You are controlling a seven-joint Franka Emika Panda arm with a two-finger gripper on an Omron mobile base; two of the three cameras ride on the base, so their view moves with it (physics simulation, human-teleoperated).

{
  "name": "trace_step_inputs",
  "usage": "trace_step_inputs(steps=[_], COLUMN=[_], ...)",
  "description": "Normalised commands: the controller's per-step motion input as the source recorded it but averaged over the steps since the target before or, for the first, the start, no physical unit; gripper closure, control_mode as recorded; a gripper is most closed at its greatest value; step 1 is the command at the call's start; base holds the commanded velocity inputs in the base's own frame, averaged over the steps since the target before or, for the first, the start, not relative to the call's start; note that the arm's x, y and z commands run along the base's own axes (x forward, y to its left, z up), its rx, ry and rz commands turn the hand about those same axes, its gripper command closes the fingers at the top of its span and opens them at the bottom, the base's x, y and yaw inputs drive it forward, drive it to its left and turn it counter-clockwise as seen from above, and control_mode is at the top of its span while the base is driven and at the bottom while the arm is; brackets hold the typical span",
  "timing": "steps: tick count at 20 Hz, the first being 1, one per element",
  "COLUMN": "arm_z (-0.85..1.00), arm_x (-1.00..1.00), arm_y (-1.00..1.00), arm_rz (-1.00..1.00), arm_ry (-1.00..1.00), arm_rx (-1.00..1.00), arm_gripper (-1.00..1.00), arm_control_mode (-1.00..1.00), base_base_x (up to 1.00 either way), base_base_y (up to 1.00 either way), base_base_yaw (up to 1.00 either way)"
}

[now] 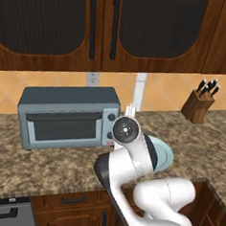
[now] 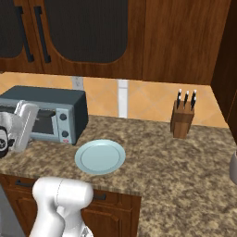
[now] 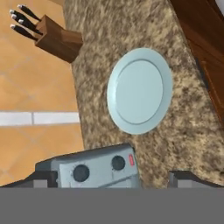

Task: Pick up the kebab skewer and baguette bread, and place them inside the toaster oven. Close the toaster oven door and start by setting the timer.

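Oven (image 1: 66, 116): blue-grey box at the back of the counter (image 1: 44, 162), against the tiled wall, under the dark wood cabinets (image 1: 102, 27).
Door (image 1: 63, 125): shut, upright against the oven front; dark window, bar handle along its top edge.
Knobs (image 3: 99, 168): two round dark ones on the oven's right panel, with a small red mark beside them in the hand view.
Skewer: not made out in any view.
Bread: not made out in any view.
Plate (image 2: 100, 157): pale blue, round, bare; on the counter just right of the oven, near the front edge.
Knife block (image 2: 182, 119): wooden, dark handles sticking up; at the back of the counter, well apart from the oven, to its right.
Arm (image 1: 131, 150): raised in front of the oven's right end, partly covering the plate in the left base view.
Gripper (image 3: 111, 177): just off the oven's knob panel; two dark fingertips (image 3: 186, 178) stand wide apart at the bottom of the hand view, nothing between them.
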Motion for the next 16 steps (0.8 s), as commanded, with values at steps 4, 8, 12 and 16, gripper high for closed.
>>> trace_step_inputs(steps=[4, 8, 12, 16], arm_z=[-0.04, -0.3, -0.27, -0.44], arm_x=[-0.18, -0.01, 0.0, 0.0], arm_y=[-0.5, -0.38, -0.08, 0.01], arm_rz=[-0.37, -0.23, -0.1, -0.13], arm_ry=[-0.04, -0.08, -0.05, -0.15], arm_rx=[0.48, 0.4, 0.27, 0.28], arm_gripper=[-1.0, -1.0, -1.0, -1.0], arm_control_mode=[-1.0, -1.0, -1.0, -1.0], base_base_x=[0.0, 0.0, 0.0, 0.0], base_base_y=[0.0, 0.0, 0.0, 0.0], base_base_yaw=[0.0, 0.0, 0.0, 0.0])
